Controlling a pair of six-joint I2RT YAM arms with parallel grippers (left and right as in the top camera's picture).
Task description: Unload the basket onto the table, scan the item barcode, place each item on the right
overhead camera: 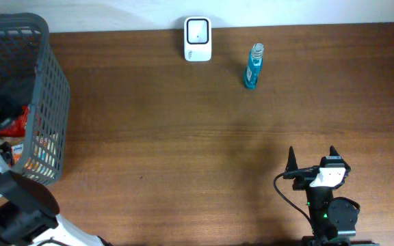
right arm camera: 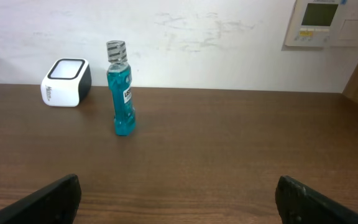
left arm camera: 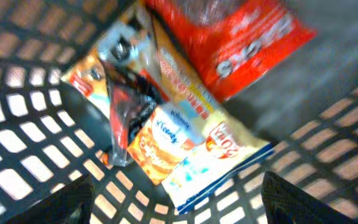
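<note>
— How far along is it?
— Barely begun, it seems: the left gripper (left arm camera: 179,202) hangs spread and empty over snack packets (left arm camera: 185,137) inside the basket (overhead camera: 52,102).
— The scanner (overhead camera: 198,39)?
— Well apart from the basket, nothing presented yet. The right gripper (right arm camera: 185,202) is spread, empty.

Table (overhead camera: 183,137): we see dark brown wood filling most of the frame.
Basket (overhead camera: 46,102): grey mesh, standing at upper left.
Scanner (overhead camera: 198,39): white, top centre.
Bottle (overhead camera: 253,66): blue, upright, near the scanner's right, not touching.
</note>
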